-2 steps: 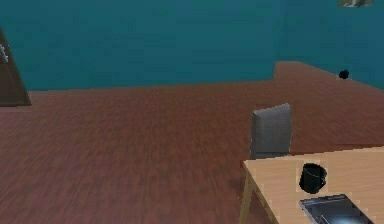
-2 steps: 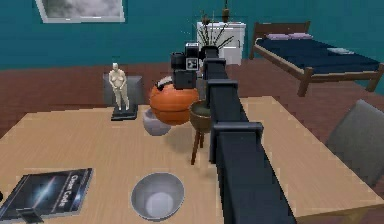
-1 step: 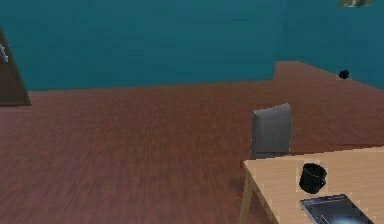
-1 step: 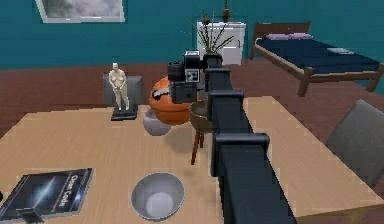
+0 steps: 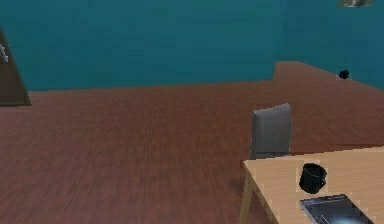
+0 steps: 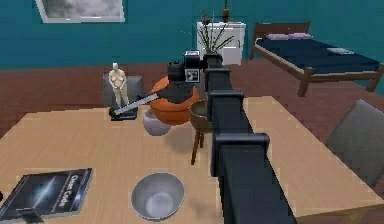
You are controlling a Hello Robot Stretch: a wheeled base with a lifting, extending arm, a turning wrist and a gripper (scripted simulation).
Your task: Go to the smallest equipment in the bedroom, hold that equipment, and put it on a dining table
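The hand (image 6: 122, 113) is out over the wooden surface (image 6: 80, 145) at the end of the dark arm (image 6: 235, 150). Its thin fingers slant down to the foot of a small statue (image 6: 118, 85), which stands just beyond their tips. On the hand's wrist side, close against its dark body, is the orange ball (image 6: 180, 103), dark-seamed and probably a basketball. With the surface and other things behind it, I cannot tell whether the hand is grasping the ball or anything at all. A pale round pot (image 6: 155, 124) is just below the ball, near the fingers. Nearer the robot than the hand, a grey bowl (image 6: 158, 193) rests on the surface, and a dark book (image 6: 45, 190) lies farther toward the arm side view's left. Well beyond the hand stand a bed (image 6: 310, 50), a potted plant (image 6: 213, 35) and a framed picture (image 6: 80, 8) on the teal wall. The forward view's lower right has a corner of the surface with a black cup (image 5: 314, 177), and a grey chair (image 5: 271, 130) beside it.
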